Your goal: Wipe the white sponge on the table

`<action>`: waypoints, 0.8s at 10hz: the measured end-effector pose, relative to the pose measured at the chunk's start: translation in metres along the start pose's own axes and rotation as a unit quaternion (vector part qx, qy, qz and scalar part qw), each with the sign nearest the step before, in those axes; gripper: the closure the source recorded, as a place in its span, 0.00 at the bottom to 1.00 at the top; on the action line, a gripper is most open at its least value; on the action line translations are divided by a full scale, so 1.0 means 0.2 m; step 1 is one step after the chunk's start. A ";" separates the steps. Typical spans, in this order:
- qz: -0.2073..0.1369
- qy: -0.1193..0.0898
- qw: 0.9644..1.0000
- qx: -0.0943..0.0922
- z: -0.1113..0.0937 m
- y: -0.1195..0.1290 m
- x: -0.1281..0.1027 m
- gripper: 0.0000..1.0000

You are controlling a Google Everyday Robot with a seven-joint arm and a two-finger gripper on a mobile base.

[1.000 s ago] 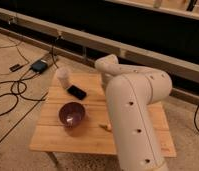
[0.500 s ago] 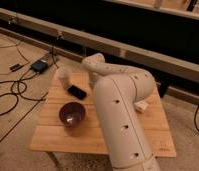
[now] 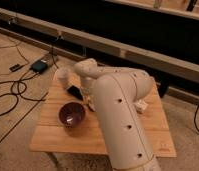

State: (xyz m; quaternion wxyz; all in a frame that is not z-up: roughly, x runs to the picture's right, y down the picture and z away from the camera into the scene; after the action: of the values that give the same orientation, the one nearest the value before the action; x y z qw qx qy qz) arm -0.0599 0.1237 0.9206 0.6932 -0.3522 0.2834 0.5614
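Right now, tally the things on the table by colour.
White: 2 (cup, small white piece beside the arm)
Dark: 2 (bowl, flat black object)
Total: 4
Not counted: the gripper, partly hidden behind the arm, jaws shut.

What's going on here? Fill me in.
A white robot arm bends over a small wooden table, blocking much of it. Its gripper is partly hidden behind the arm, somewhere over the table's middle, and is shut; it most likely holds something small. A dark bowl sits near the front left, a black flat item and a white cup behind it. A small white object peeks out right of the arm; it might be the sponge.
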 end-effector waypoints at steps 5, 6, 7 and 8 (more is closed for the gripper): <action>0.046 0.062 0.996 0.055 0.09 -0.34 0.26 0.91; 0.064 0.063 0.994 0.068 0.09 -0.43 0.27 0.91; 0.082 0.058 0.992 0.077 0.08 -0.52 0.25 0.91; 0.094 0.053 0.991 0.082 0.07 -0.57 0.23 0.91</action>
State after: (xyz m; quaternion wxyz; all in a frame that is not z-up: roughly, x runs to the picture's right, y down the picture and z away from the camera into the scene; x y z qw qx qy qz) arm 0.0609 0.1477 0.9120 0.6476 -0.2952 0.3971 0.5795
